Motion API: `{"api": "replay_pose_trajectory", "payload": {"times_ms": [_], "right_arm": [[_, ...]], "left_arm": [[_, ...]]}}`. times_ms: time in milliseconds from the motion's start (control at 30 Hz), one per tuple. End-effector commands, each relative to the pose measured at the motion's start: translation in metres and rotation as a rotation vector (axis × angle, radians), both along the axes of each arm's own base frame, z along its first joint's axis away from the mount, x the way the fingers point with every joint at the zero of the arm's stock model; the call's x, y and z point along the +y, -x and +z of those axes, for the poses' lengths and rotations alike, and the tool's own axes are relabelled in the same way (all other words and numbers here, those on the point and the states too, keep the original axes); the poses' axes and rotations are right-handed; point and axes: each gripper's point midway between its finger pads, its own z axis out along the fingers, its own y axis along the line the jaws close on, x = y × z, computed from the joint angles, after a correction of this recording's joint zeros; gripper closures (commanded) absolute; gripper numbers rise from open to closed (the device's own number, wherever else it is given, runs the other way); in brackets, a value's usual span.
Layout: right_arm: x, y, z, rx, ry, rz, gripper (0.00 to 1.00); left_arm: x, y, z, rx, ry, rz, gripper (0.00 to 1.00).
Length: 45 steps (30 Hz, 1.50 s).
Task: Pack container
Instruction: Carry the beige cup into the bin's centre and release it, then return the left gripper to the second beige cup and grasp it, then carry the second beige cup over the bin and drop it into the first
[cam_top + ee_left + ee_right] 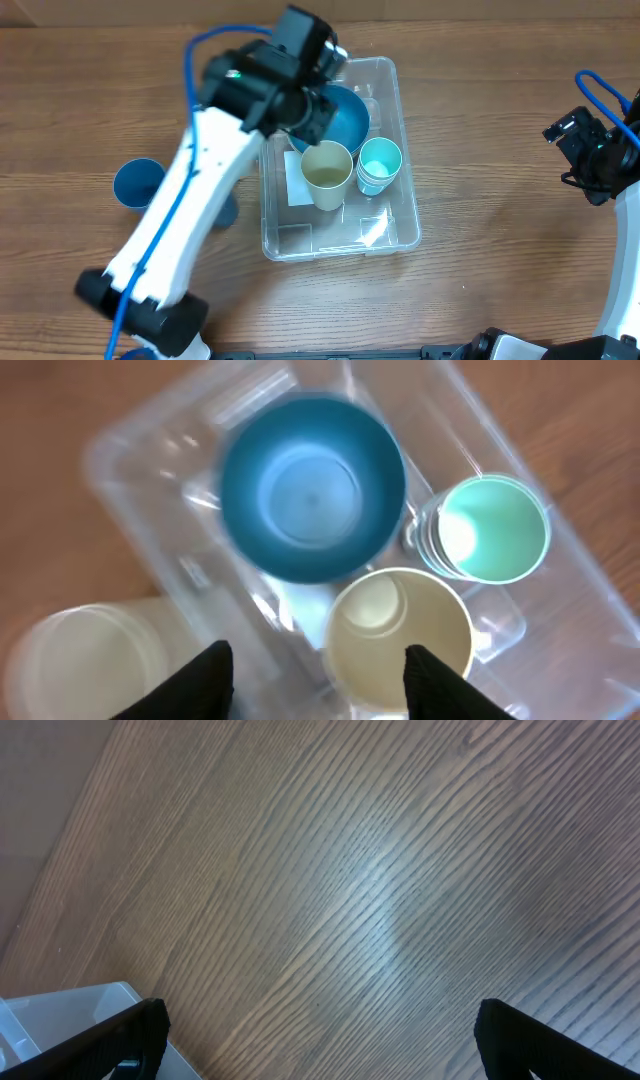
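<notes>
While the left claw [322, 678] hangs open above the container [395, 225], a blue bowl [310, 490], cream cup [400, 625] and teal cup [495, 530] sit inside; the right claw [320, 1040] gapes wide over the tabletop [380, 870].

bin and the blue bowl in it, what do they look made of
Bin: clear glossy plastic, it seems; the table shows through its walls. Blue bowl: probably plastic, smooth with a soft sheen; opaque, even colour.

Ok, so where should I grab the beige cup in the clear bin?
Probably pinch the beige cup by its rim from straight above. It stands upright in the container, mouth open, with the teal cup and blue bowl crowding its sides.
</notes>
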Motion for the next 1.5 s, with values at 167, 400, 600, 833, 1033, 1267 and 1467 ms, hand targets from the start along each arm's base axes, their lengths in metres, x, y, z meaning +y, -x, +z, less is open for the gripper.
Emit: {"api": "replay_pose_trajectory", "payload": {"times_ms": [167, 400, 600, 833, 1033, 1267, 1467], "right_arm": [[-0.002, -0.002, 0.004, -0.013, 0.000, -0.010, 0.00], [-0.002, -0.002, 0.004, -0.012, 0.000, -0.009, 0.00], [-0.002, -0.002, 0.004, -0.013, 0.000, -0.009, 0.00], [-0.002, -0.002, 0.004, -0.013, 0.000, -0.009, 0.00], [-0.002, -0.002, 0.004, -0.013, 0.000, -0.009, 0.00], [-0.002, -0.002, 0.004, -0.013, 0.000, -0.009, 0.00], [-0.002, -0.002, 0.004, -0.013, 0.000, -0.009, 0.00]], "left_arm": [[0.153, -0.012, 0.044, -0.040, 0.047, 0.404, 0.40], [0.181, -0.030, -0.029, 0.188, 0.119, 0.371, 0.45], [0.177, -0.046, -0.085, 0.316, 0.086, 0.328, 0.46], [0.175, -0.054, -0.130, 0.428, 0.069, 0.325, 0.53], [0.171, -0.062, -0.156, 0.468, 0.060, 0.318, 0.61], [0.178, -0.068, -0.158, 0.452, 0.037, 0.357, 0.96], [0.203, -0.077, -0.102, 0.291, 0.001, 0.487, 0.96]]}}
